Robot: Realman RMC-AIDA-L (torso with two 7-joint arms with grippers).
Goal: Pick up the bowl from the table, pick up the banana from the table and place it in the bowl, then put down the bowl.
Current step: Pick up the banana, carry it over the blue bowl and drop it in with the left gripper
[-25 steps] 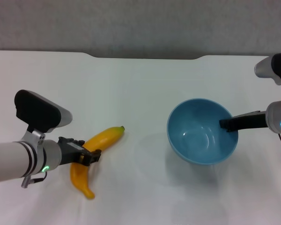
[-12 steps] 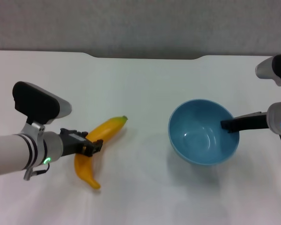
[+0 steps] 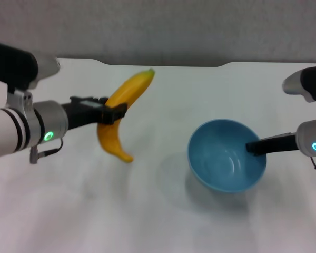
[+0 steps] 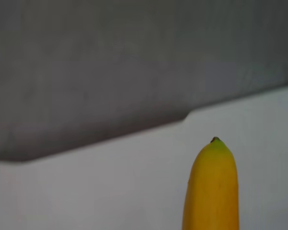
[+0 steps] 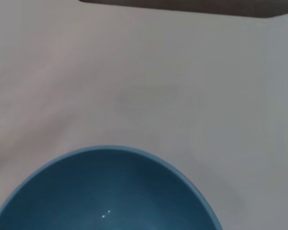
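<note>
My left gripper is shut on the yellow banana at its middle and holds it in the air, left of the table's centre. The banana's stem tip points to the far side; its tip also shows in the left wrist view. The light-blue bowl is held at its right rim by my right gripper, shut on it as it stands on the white table; its shadow lies underneath. The bowl is empty and also shows in the right wrist view.
The table's far edge has a shallow notch in front of a grey wall. The banana's faint shadow lies on the table left of the bowl.
My left gripper has lifted the banana off the table and carried it up and toward the far side, a little to the right. The bowl has shifted slightly nearer.
</note>
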